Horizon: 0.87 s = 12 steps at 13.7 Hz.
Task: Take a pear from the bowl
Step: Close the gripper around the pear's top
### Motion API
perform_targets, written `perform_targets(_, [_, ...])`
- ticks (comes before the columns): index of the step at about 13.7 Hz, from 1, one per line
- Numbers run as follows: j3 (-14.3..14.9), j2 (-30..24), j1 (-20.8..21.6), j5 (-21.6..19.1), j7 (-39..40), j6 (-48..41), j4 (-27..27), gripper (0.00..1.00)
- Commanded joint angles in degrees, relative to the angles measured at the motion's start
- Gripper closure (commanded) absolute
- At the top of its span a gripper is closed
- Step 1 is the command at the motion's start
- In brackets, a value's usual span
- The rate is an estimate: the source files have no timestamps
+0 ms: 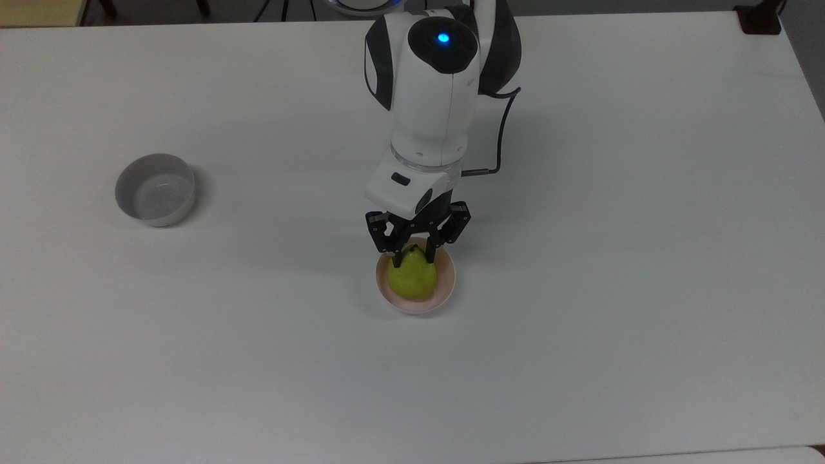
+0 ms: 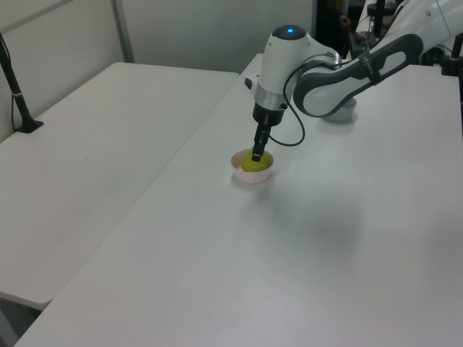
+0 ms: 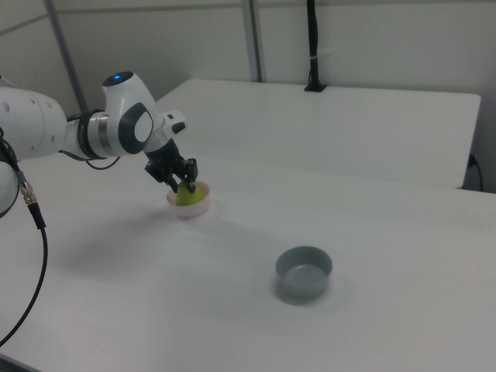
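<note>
Pinching the narrow upper part of the pear between its two black fingers, the gripper points down at a slight slant over the pale pink bowl, one finger on each side of the fruit just below the short dark stem. The yellow-green pear leans inside the bowl with its stem end toward the arm, its wide base filling most of it; whether the base is touching the bowl's floor cannot be told. In the top view the bowl stands at about 6 o'clock from the arm's white wrist housing on the white tabletop. A grey-white bowl stands well apart, at roughly 9 o'clock from the arm in the top view.
</note>
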State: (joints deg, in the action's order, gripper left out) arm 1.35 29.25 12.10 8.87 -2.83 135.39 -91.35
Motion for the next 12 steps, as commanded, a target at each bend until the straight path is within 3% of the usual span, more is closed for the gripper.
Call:
perform_targets(1, [0.5,-0.3,0.6,1.3,-0.9,-1.2,-0.4,0.74])
perform_targets(12, [0.3,-3.2,0.6,0.8,-1.2,-4.3,-0.1,0.75])
